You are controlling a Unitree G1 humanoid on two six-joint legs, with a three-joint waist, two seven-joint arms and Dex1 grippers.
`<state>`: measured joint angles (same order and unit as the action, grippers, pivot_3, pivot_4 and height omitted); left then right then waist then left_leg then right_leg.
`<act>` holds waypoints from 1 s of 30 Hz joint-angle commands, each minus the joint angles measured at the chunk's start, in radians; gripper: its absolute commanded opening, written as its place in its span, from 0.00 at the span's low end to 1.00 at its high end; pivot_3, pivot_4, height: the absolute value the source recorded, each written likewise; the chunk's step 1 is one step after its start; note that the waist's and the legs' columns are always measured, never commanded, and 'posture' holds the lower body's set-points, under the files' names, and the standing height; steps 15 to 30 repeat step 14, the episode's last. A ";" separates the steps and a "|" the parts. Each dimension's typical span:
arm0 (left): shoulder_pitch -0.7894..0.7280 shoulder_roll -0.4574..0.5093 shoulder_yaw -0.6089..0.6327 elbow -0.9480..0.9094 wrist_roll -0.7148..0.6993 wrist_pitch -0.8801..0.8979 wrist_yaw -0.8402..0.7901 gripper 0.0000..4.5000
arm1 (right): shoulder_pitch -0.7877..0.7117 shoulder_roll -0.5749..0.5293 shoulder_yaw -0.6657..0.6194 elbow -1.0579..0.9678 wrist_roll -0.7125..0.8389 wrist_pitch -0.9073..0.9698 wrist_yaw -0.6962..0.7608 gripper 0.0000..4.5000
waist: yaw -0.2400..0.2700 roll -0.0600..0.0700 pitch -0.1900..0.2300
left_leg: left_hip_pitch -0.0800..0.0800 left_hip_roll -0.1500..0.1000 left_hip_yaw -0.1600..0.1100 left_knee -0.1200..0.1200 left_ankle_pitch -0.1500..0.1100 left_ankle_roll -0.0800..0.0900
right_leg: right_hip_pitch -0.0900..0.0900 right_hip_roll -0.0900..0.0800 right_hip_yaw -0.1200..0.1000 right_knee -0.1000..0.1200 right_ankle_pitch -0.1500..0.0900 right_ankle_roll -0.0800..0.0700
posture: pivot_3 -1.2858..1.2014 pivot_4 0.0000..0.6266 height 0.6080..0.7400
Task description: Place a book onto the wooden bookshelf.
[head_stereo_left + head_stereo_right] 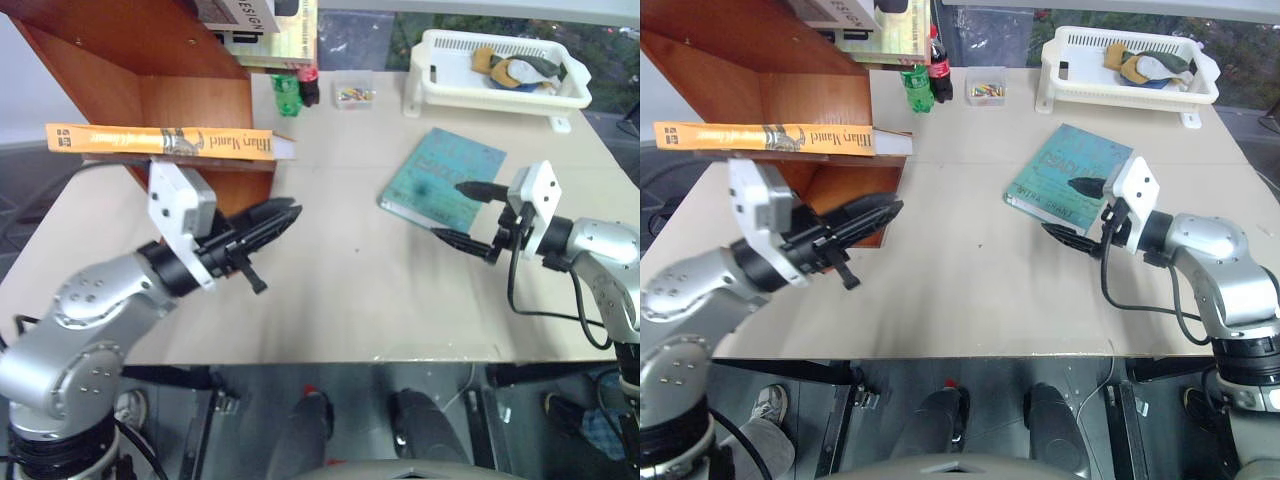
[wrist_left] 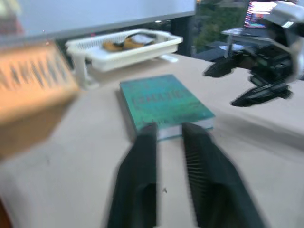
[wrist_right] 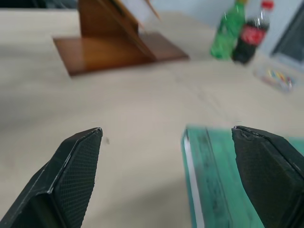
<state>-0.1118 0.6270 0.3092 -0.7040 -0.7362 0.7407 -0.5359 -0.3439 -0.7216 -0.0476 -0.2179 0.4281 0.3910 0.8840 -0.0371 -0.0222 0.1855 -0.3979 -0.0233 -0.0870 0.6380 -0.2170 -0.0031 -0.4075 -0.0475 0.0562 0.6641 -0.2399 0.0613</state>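
Table (image 1: 330,290), book (image 1: 160,140) above left gripper (image 1: 285,215)

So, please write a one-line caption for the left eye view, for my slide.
Orange-yellow book lying flat on the wooden bookshelf; left gripper shut, right gripper open beside the teal book.

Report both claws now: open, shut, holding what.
Left claw: shut, holding nothing, below the orange-yellow book lying on the wooden bookshelf.
Right claw: open, empty, at the near edge of the teal-blue book.
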 commanded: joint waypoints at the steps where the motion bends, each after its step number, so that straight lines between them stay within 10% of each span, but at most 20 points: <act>1: 0.122 0.007 -0.006 0.080 0.111 -0.135 -0.063 0.15 | 0.084 -0.026 -0.065 -0.046 -0.035 -0.051 -0.020 1.00 | 0.000 0.000 0.000 | 0.000 0.000 0.000 0.000 0.000 0.000 | 0.000 0.000 0.000 0.000 0.000 0.000 | 0.52 0.24 1.00; 7: 0.358 0.050 0.127 0.111 0.144 -0.258 -0.198 0.60 | 0.310 -0.098 -0.233 -0.098 -0.039 -0.098 0.012 1.00 | 0.010 0.000 0.000 | -0.001 0.000 0.001 -0.001 0.000 0.000 | -0.001 -0.001 0.001 -0.002 0.000 0.000 | 0.52 0.24 1.00; 30: 0.420 0.086 0.196 0.103 0.129 -0.291 -0.258 0.60 | 0.429 -0.139 -0.343 -0.146 -0.002 -0.073 0.040 1.00 | 0.023 0.000 -0.001 | 0.002 0.002 0.001 0.001 0.000 0.000 | 0.003 -0.001 0.000 -0.003 -0.004 -0.001 | 0.52 0.24 1.00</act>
